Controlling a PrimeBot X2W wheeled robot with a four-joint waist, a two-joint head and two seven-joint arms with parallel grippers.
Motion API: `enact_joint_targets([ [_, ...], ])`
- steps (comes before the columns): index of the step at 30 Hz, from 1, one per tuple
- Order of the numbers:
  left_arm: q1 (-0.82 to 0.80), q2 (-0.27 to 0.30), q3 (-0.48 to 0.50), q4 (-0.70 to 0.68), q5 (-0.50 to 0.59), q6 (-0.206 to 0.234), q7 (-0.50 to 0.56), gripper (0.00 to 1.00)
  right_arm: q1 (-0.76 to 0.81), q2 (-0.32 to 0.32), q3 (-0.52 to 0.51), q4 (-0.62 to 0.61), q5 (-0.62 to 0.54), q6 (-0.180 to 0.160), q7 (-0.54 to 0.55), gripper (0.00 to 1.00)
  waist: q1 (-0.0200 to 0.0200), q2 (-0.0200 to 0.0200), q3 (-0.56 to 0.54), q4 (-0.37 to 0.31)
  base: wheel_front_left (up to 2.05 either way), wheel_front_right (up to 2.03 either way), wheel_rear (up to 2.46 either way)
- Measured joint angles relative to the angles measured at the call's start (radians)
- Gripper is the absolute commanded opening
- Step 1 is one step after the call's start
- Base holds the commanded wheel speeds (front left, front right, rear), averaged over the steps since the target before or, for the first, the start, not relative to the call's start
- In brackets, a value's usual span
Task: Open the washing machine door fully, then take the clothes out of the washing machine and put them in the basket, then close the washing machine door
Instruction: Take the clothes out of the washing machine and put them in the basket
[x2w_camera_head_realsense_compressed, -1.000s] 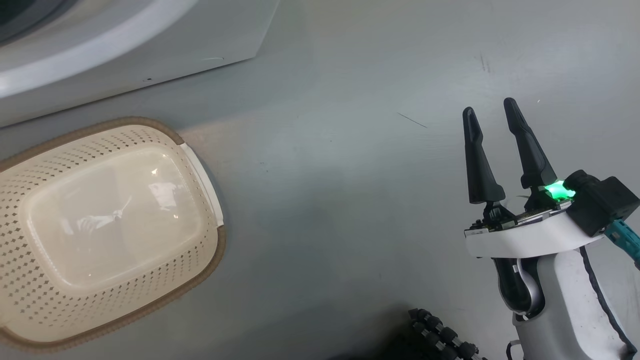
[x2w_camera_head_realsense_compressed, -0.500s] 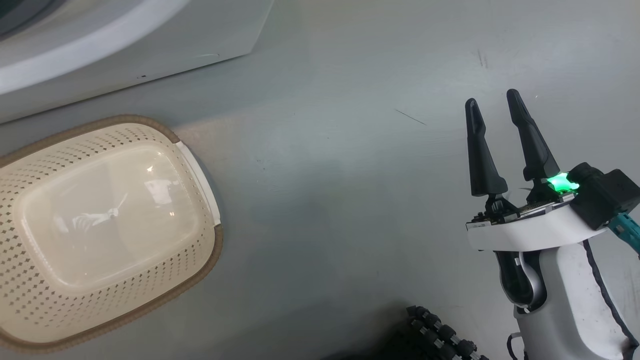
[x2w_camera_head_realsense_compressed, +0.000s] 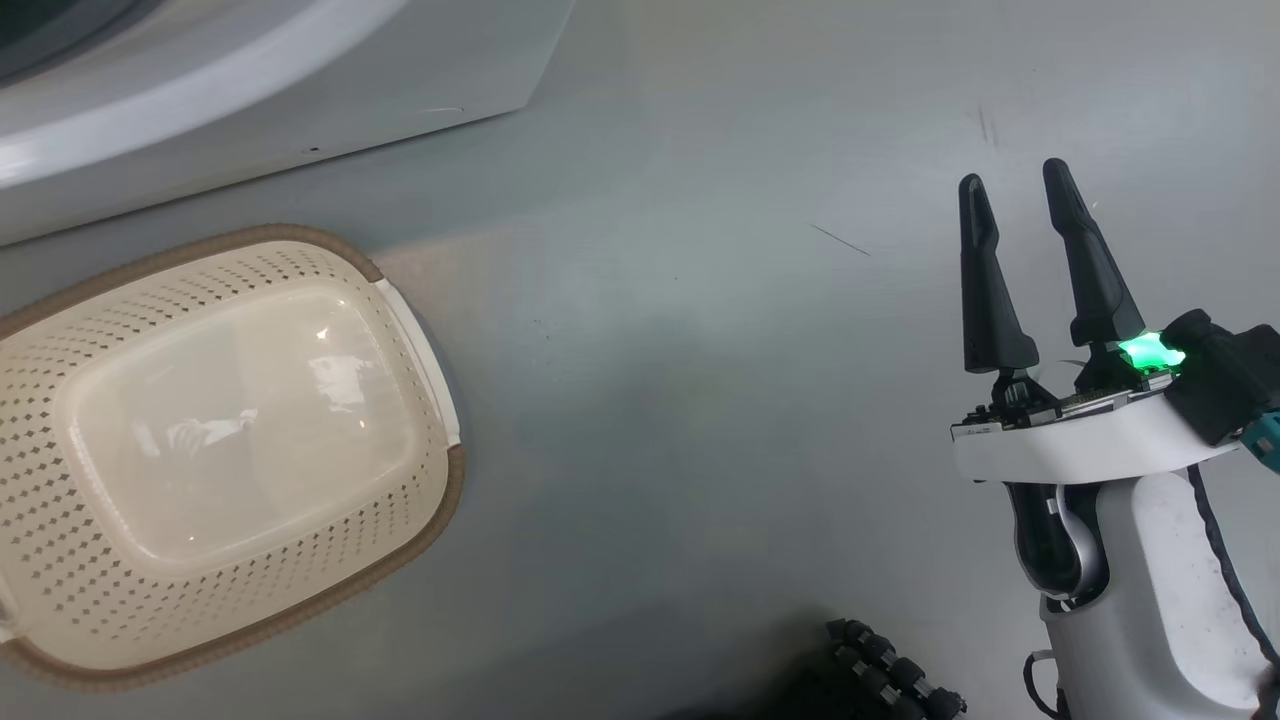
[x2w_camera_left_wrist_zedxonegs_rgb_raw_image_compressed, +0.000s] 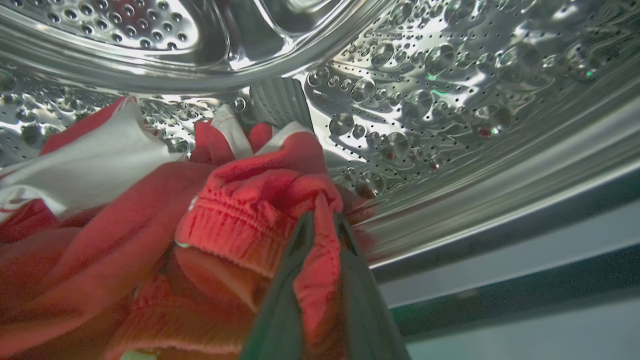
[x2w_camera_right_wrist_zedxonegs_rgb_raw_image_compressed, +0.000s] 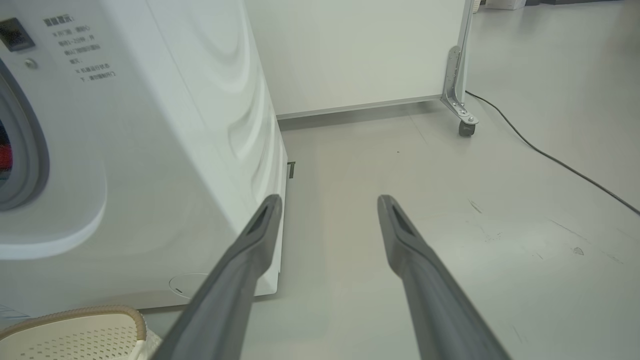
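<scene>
**Right gripper** — 2 long, tapered black fingers on a white collar with exposed fittings. A green light glows beside a black box-shaped module, which has a teal connector at its edge. The pale forearm carries a dark cable. A black ribbed cable lies below. In the right wrist view the fingers look grey.

**Left gripper** — dark fingers, seen blurred.

Head and low right-wrist cameras are both viewing the basket; left-wrist camera is peering closely inside the washing machine.

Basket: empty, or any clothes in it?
Empty: the basket has a bare glossy floor. The clothes sit inside the drum, a red fold pinched between the jaws of the left gripper.
</scene>
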Motion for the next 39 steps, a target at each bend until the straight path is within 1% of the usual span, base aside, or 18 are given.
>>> enact_joint_targets([
  [5,0.001,-0.009,-0.012,-0.019,0.002,-0.011,-0.059,0.00,0.000,-0.001,-0.014,0.002,-0.003,0.000,0.000,1.00,-0.0001,0.0000,-0.011,0.018,0.00,0.00,0.00],
  [10,0.015,-0.015,0.003,-0.041,-0.003,-0.015,-0.137,0.00,0.000,0.000,-0.015,0.003,-0.014,0.000,0.000,1.00,-0.0001,0.0000,-0.029,0.033,0.00,0.00,0.00],
  [14,0.059,-0.040,0.014,-0.063,-0.007,-0.018,-0.210,0.00,0.000,-0.001,-0.020,0.005,-0.032,0.000,0.000,1.00,-0.0001,0.0000,-0.044,0.046,0.00,0.00,0.00],
  [15,0.085,-0.048,0.016,-0.072,-0.013,-0.018,-0.247,0.00,0.000,-0.001,-0.021,0.009,-0.038,0.000,0.000,1.00,-0.0001,0.0000,-0.054,0.052,0.00,0.00,0.00],
  [22,0.182,-0.085,0.034,-0.108,-0.014,-0.016,-0.392,0.00,0.010,-0.001,-0.024,0.019,-0.069,0.000,0.000,1.00,-0.0001,0.0000,-0.095,0.075,0.00,0.00,0.00],
  [26,0.252,-0.106,0.040,-0.126,-0.014,-0.007,-0.473,0.00,0.019,-0.001,-0.020,0.027,-0.082,0.000,0.000,1.00,-0.0001,0.0000,-0.125,0.089,0.00,0.00,0.00],
  [30,0.318,-0.123,0.047,-0.143,-0.012,0.019,-0.557,0.00,0.047,-0.001,-0.024,0.033,-0.093,0.000,0.000,1.00,-0.0001,0.0000,-0.161,0.103,0.00,0.00,0.00],
  [35,0.393,-0.174,0.056,-0.162,-0.017,0.035,-0.646,0.00,0.081,-0.001,-0.024,0.047,-0.105,0.000,0.000,1.00,-0.0001,0.0000,-0.212,0.124,0.00,0.00,0.00],
  [39,0.443,-0.182,0.065,-0.181,-0.016,0.050,-0.717,0.00,0.107,-0.002,-0.021,0.056,-0.110,0.000,0.000,1.00,-0.0001,0.0000,-0.257,0.140,0.00,0.00,0.00],
])
